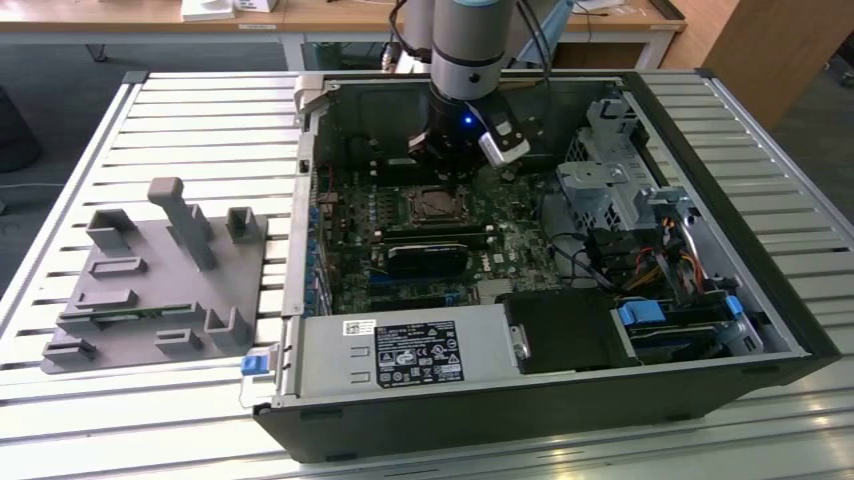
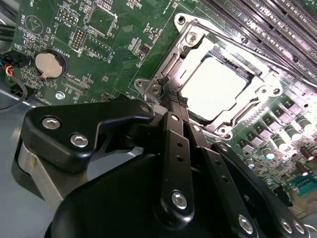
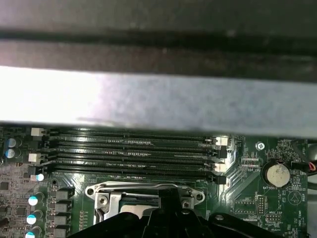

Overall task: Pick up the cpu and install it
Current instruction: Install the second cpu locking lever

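- CPU (image 2: 214, 88): bright silvery square, lying flat inside the metal-framed socket (image 2: 184, 30) on the green motherboard (image 2: 106, 54); placement judged done.
- Gripper (image 2: 174, 97): fingers closed together, holding nothing, tips just beside the socket's edge.
- Socket frame: appears not yet clamped shut; hard to confirm.
- Grey tray (image 1: 140, 290): outside the case, well apart.

The arm (image 1: 470, 50) was held roughly vertical over the open computer case (image 1: 747, 300), wrist pointed down at the motherboard socket (image 1: 435, 205). The gripper (image 1: 447, 160) was positioned just above the socket's far edge in the exterior view, apart from it. In the second wrist view the gripper (image 2: 174, 97) fingers were seen pressed together at the tips, nothing between them, tips poised over the socket's metal frame.
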Motion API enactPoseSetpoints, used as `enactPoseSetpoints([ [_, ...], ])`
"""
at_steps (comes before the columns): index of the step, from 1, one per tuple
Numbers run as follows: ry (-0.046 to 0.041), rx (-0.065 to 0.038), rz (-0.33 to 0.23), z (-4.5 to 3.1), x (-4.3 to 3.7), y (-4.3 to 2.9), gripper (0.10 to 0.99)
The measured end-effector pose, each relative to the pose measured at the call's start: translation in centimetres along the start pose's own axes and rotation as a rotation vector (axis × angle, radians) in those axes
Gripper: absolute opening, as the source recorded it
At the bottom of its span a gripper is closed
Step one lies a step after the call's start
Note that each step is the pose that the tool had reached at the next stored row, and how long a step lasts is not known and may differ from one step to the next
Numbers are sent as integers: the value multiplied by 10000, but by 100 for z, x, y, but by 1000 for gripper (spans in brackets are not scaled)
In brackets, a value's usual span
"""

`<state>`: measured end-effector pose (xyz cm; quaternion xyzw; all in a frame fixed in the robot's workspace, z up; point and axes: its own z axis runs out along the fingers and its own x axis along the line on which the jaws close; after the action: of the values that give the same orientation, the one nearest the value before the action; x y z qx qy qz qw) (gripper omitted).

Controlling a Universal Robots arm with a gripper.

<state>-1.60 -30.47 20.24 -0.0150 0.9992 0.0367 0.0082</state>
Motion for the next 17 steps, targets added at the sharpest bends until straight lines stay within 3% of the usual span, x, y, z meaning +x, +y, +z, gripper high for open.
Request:
enactPoseSetpoints([
  [4,-1,0,-1,-56,-1,3,106],
  [12,0,0,-2,-311,-6,22,106],
  [17,0,0,-2,-315,-5,-11,106],
])
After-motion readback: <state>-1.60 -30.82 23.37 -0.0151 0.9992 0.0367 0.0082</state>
